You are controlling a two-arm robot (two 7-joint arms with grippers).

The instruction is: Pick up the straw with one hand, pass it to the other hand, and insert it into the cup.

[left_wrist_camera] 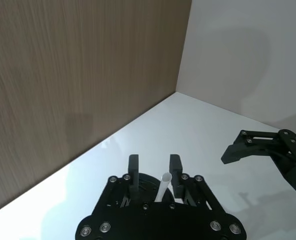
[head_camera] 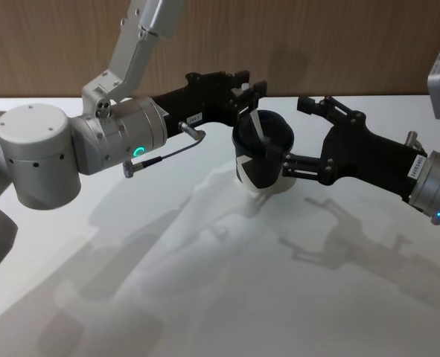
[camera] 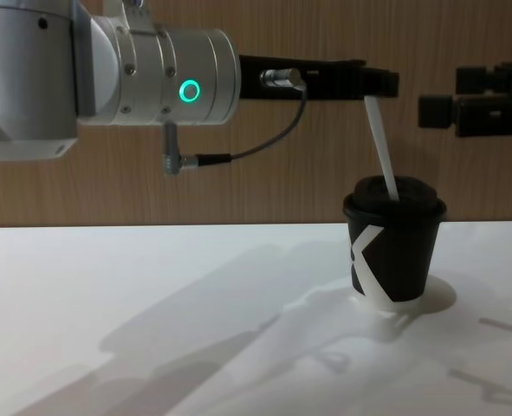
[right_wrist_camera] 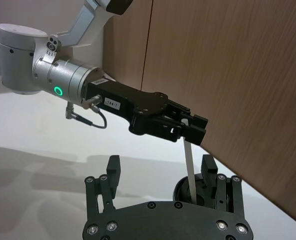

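The black cup [head_camera: 255, 167] with its domed lid stands on the white table, seen side-on in the chest view [camera: 394, 251]. The white straw [camera: 382, 147] sticks up out of the lid at a tilt [head_camera: 259, 128]. Its top end lies just under my left gripper [head_camera: 246, 89], the silver arm with the green ring. In the left wrist view the straw [left_wrist_camera: 163, 186] rests between the spread fingers [left_wrist_camera: 175, 170], close to one and not pinched, so this gripper is open. My right gripper [head_camera: 294, 135] is open beside the cup's right side, holding nothing.
A brown wooden wall [head_camera: 339, 44] runs close behind the cup. The white table [head_camera: 205, 282] stretches bare in front of and to the left of it. The left arm's thin cable [camera: 238, 156] hangs under its wrist.
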